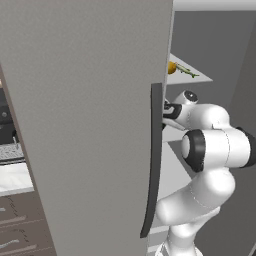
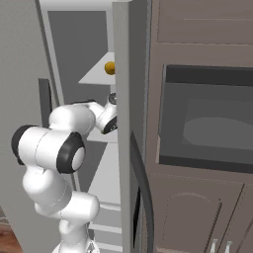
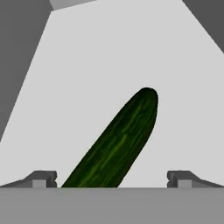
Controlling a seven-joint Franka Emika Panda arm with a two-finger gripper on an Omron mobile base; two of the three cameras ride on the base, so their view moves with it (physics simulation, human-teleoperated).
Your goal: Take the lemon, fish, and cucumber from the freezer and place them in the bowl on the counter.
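Cucumber (image 3: 118, 146) lies flat on a pale shelf (image 3: 109, 52) inside the freezer (image 1: 90, 125), seen in the hand view. It is dark green with lighter streaks and lies at a slant, its rounded end pointing up and to the right in that view. Its near end reaches down between the two dark fingertips (image 3: 43, 178) of the gripper (image 3: 112, 179). The jaws stand wide apart, one on each side of the cucumber, and they touch nothing and hold nothing.

In the left base view the white arm (image 1: 210, 145) reaches past the edge of the open grey door, beside the long dark handle (image 1: 154, 160), into the freezer. On a higher shelf (image 1: 200, 75) lies the lemon (image 1: 171, 67), and just beside it a thin greenish fish (image 1: 186, 71). In the right base view the lemon (image 2: 109, 67) is partly hidden behind the door edge.
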